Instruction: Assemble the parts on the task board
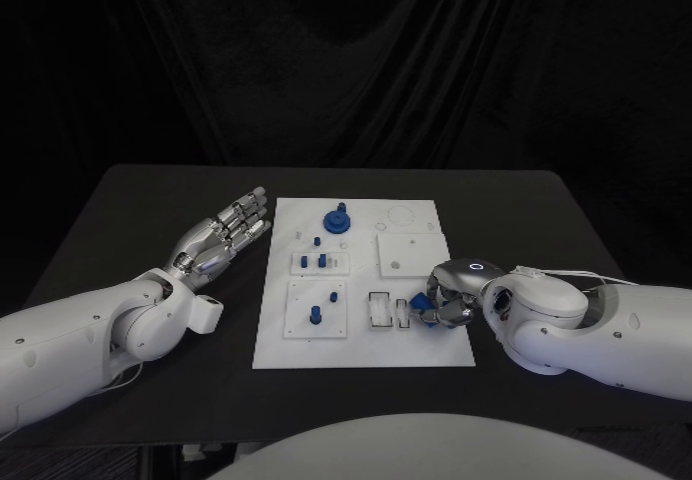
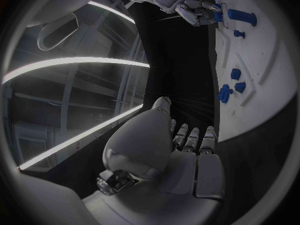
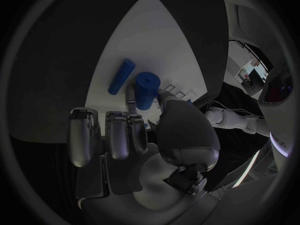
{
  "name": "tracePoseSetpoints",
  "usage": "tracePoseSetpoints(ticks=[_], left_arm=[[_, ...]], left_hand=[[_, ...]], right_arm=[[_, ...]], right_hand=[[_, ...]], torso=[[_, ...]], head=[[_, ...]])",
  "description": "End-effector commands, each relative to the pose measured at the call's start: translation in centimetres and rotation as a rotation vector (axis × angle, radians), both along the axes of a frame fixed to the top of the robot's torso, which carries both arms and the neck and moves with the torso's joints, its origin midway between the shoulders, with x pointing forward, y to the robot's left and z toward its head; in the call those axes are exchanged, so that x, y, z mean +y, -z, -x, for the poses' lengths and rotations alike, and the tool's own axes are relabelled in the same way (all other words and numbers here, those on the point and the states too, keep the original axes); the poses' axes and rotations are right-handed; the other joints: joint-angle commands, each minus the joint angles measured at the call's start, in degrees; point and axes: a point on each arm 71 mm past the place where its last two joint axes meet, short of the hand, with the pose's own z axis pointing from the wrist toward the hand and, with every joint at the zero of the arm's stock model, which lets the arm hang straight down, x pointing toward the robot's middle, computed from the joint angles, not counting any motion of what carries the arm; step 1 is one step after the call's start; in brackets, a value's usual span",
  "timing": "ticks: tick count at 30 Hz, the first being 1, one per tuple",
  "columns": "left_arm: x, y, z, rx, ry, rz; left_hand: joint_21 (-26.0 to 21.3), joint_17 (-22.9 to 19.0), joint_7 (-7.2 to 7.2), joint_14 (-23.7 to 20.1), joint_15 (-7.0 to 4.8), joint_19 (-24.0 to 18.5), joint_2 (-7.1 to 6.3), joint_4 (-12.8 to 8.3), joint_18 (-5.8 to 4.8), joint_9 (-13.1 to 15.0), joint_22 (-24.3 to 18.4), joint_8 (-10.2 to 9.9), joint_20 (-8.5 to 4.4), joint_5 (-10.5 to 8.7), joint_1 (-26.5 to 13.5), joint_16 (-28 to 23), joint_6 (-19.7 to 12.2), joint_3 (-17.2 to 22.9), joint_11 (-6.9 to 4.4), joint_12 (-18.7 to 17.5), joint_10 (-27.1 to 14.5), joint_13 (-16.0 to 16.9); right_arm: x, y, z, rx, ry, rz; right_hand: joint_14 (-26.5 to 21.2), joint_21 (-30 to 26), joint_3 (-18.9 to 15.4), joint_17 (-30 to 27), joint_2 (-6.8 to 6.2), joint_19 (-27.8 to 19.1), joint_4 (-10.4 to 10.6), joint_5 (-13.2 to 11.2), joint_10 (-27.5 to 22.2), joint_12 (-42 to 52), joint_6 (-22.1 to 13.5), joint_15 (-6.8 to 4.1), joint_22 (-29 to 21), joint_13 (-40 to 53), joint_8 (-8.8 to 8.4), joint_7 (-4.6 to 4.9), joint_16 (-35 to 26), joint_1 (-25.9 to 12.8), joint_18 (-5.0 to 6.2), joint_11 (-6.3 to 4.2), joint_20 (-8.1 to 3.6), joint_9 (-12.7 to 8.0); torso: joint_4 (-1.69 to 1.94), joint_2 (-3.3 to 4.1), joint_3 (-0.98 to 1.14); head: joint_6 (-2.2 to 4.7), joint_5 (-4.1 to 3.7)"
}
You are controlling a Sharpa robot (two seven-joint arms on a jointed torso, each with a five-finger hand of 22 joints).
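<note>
Right hand [image 1: 450,303] gripping a blue part [image 3: 147,89] over the near right corner of the task board [image 1: 411,350].

Fingers of this hand are closing around the short blue cylinder, and they are holding it well above the white plate, beside the small slots [image 1: 379,310]; a second blue cylinder [image 3: 121,76] is lying flat on the board close to it. The left hand [image 1: 219,240] is raised above the black table [image 1: 130,220] beside the board's left edge, with fingers stretched out and apart, holding nothing. Other blue pieces, like the gear-shaped part [image 1: 338,220], are already standing in the board. I think the risk is that the cylinder is tilting in the grip, so it is missing its hole or slipping out, and the hand is also hiding the target from the head view.
</note>
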Motion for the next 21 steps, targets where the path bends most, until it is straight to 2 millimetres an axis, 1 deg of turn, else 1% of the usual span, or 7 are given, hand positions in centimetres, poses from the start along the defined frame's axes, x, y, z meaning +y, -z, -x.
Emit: tracePoseSetpoints(ticks=[1, 3, 5, 7, 12, 15, 21], left_arm=[[-0.1, -0.2, 0.1, -0.016, 0.013, 0.025], [-0.1, -0.1, 0.1, -0.015, 0.014, 0.025], [-0.1, -0.1, 0.1, -0.014, 0.015, 0.025], [-0.1, -0.1, 0.1, -0.013, 0.015, 0.025], [0.0, -0.1, 0.1, -0.013, 0.015, 0.025], [0.0, -0.1, 0.2, -0.012, 0.015, 0.025], [0.0, 0.0, 0.2, -0.011, 0.015, 0.025]], left_hand=[[-0.1, -0.1, 0.42, 0.0, 0.25, 0.1, 0.02, 0.1, 0.93, 0.1, 0.1, 0.2, 0.34, 0.24, 0.7, -0.2, -0.1, 0.4, 0.47, 0.2, -0.1, 0.0], [-0.1, -0.1, 0.52, 0.0, 0.32, 0.1, 0.01, 0.1, 0.91, 0.1, 0.1, 0.2, 0.37, 0.22, 0.7, -0.2, -0.1, 0.4, 0.55, 0.3, -0.1, 0.1], [-0.1, -0.1, 0.52, 0.0, 0.32, 0.1, 0.01, 0.1, 0.91, 0.1, 0.1, 0.2, 0.37, 0.22, 0.7, -0.2, -0.1, 0.4, 0.55, 0.3, -0.1, 0.1], [-0.1, -0.1, 0.57, 0.0, 0.36, 0.1, 0.01, 0.1, 0.89, 0.1, 0.1, 0.2, 0.4, 0.2, 0.7, -0.2, -0.1, 0.4, 0.6, 0.3, -0.1, 0.1], [-0.1, -0.1, 0.67, 0.0, 0.44, 0.1, 0.01, 0.1, 0.87, 0.1, 0.1, 0.1, 0.44, 0.19, 0.7, -0.2, -0.2, 0.5, 0.68, 0.3, -0.1, 0.1], [-0.1, -0.1, 0.8, 0.0, 0.51, 0.2, 0.0, 0.1, 0.84, 0.1, 0.1, 0.1, 0.49, 0.17, 0.7, -0.2, -0.2, 0.5, 0.82, 0.4, -0.1, 0.1], [-0.1, -0.1, 1.6, 0.0, 0.65, 0.2, -0.05, 0.1, 0.77, 0.1, 0.1, 0.1, 0.58, 0.1, 0.7, -0.2, -0.1, 0.7, 1.1, 0.5, -0.1, 0.1]], right_arm=[[-0.2, 0.9, 0.4, 0.042, 0.016, -0.022], [-0.2, 0.8, 0.4, 0.032, 0.02, -0.046], [-0.1, 0.7, 0.4, 0.023, 0.025, -0.073], [-0.1, 0.5, 0.5, 0.013, 0.036, -0.11], [-0.1, -0.1, 0.8, 0.0, 0.085, -0.228], [-0.2, -0.4, 1.0, 0.004, 0.123, -0.29], [-0.4, -1.2, 1.3, 0.042, 0.208, -0.405]], right_hand=[[4.7, -0.2, 2.3, 8.1, 0.63, 3.7, -2.7, 3.3, 6.0, 0.2, 0.2, 0.24, 13.4, 15.1, -0.42, -0.14, -0.2, 2.1, -0.04, 0.12, 0.26, -3.2], [4.7, 0.0, 3.3, 8.4, 0.61, 3.7, -3.5, 6.6, 6.0, 0.2, 0.8, 0.14, 13.4, 15.1, -0.36, -0.32, -0.1, 2.6, -0.07, -0.02, 0.15, -2.8], [4.7, 0.1, 3.8, 8.5, 0.63, 3.8, -3.8, 7.9, 6.0, 0.2, 1.1, 0.06, 13.4, 15.1, -0.31, -0.43, 0.0, 2.6, -0.1, -0.12, 0.1, -2.5], [4.8, 0.2, 4.7, 8.6, 0.31, 3.8, -4.8, 10.7, 6.0, 0.2, 1.4, -0.11, 13.5, 15.1, -0.1, -0.65, 0.1, 2.9, -0.12, -0.32, -0.03, -1.8], [4.8, 0.4, 6.5, 8.6, -0.4, 3.9, -6.6, 16.0, 6.0, 0.2, 1.8, -0.46, 13.5, 15.1, 1.03, -1.08, 0.2, 2.9, -0.18, -0.72, -0.36, 0.4], [4.7, 0.3, 7.1, 8.3, -0.5, 3.9, -7.0, 17.0, 6.0, 0.2, 1.7, -0.55, 13.5, 15.1, 1.52, -1.19, 0.1, 2.4, -0.15, -0.84, -0.46, 1.4], [4.6, -0.1, 7.3, 7.7, -0.52, 3.6, -6.9, 17.1, 6.0, 0.2, 1.7, -0.59, 13.3, 15.1, 1.83, -1.24, -0.3, 1.6, -0.03, -0.9, -0.5, 2.0]], torso=[[0.0, 0.04, 0.0], [0.0, 0.05, 0.01], [0.02, 0.03, 0.02], [0.03, 0.03, 0.03], [-0.04, 0.03, 0.06], [-0.04, 0.02, 0.04], [-0.06, 0.05, 0.05]], head=[[-0.01, 0.08], [-0.01, 0.1], [-0.01, 0.15], [-0.01, 0.2], [-0.01, 0.5], [-0.01, 0.74], [-0.01, 0.87]])
